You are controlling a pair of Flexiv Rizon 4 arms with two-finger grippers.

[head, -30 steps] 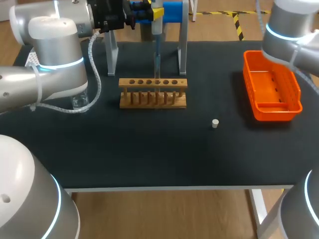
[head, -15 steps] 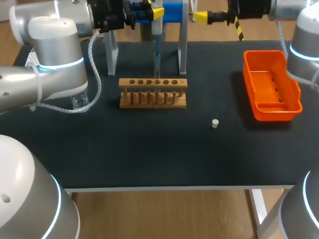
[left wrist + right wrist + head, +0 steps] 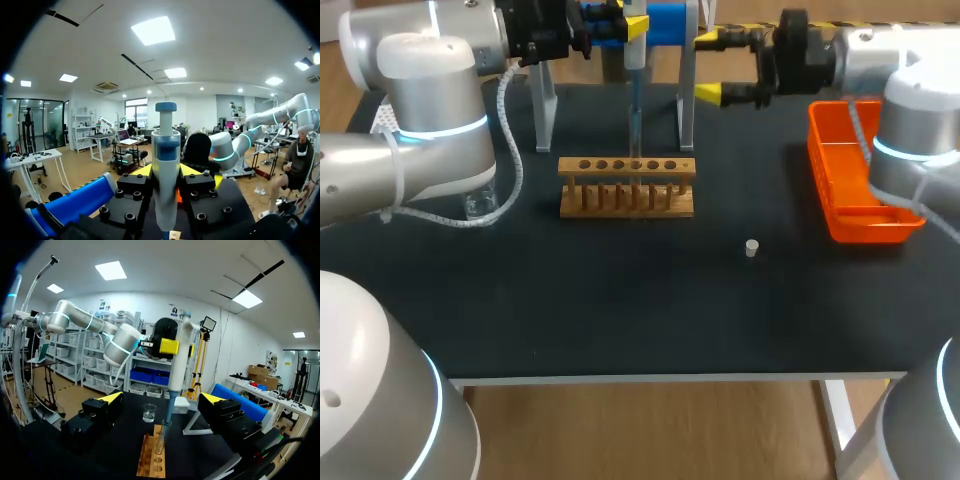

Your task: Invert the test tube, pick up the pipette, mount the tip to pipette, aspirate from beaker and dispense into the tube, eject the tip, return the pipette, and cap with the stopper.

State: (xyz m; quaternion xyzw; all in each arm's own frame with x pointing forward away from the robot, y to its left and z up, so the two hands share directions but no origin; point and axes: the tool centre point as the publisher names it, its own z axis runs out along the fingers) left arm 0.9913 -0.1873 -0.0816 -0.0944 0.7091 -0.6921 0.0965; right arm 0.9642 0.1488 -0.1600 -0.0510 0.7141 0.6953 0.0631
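- Pipette (image 3: 634, 70) hangs upright over the rack (image 3: 627, 187), tip inside the tube (image 3: 161, 440).
- We judge it light, stiff, smooth plastic. It is best held round the thick barrel, below the plunger. The glass tube is fragile.
- Left gripper (image 3: 166, 172) clamps the barrel from both sides.
- Right gripper (image 3: 710, 67) is spread wide and empty, near the pipette.
- We can read no writing.
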